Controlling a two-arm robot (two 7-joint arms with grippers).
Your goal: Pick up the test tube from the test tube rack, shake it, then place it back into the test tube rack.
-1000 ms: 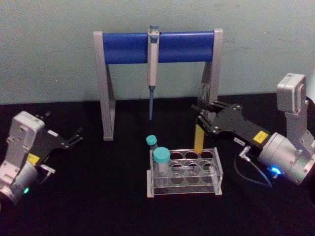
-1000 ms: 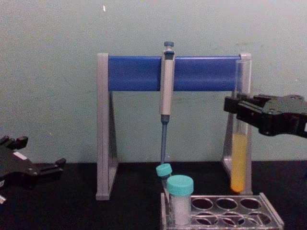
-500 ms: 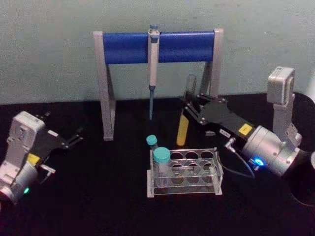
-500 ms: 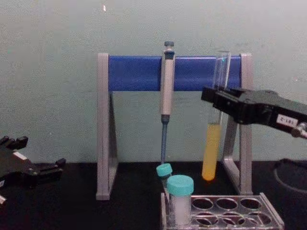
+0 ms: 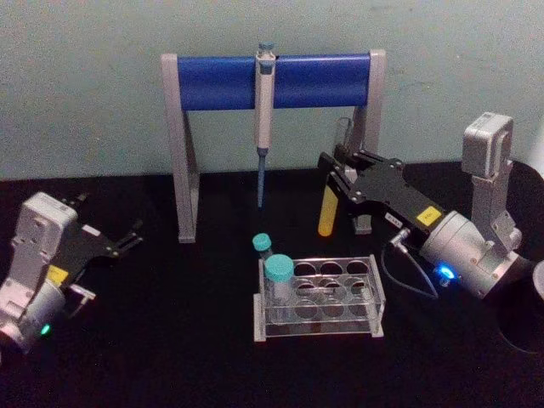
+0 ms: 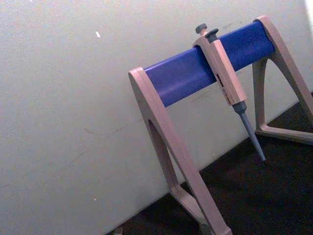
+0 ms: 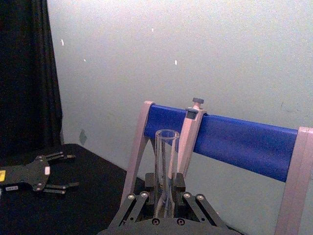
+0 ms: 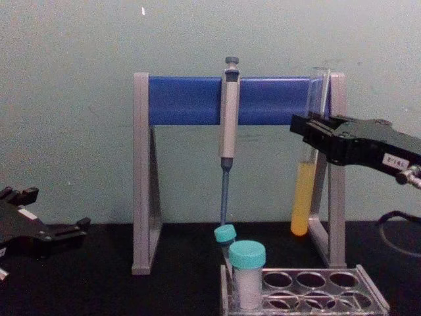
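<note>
The test tube (image 5: 328,212) hangs in the air above and behind the test tube rack (image 5: 318,325), tilted, its yellow bottom part toward the left. My right gripper (image 5: 337,177) is shut on the glass above the liquid. In the chest view the test tube (image 8: 301,197) crosses in front of the stand's right leg, held by the right gripper (image 8: 309,133), with the rack (image 8: 370,293) below. The right wrist view looks up the clear test tube (image 7: 165,161) between the fingers (image 7: 142,197). My left gripper (image 5: 127,240) rests open at the far left of the table.
Two teal-capped vials (image 5: 278,270) stand in the rack's left end. Behind it rises a grey-and-blue pipette stand (image 5: 221,82) with a pipette (image 5: 264,110) hanging from its bar. A black cable (image 5: 408,285) loops right of the rack. The tabletop (image 5: 170,340) is black.
The right gripper swung the test tube left, then partway back to the right and slightly up, with the tube's tilt changing. The left arm stayed still.
</note>
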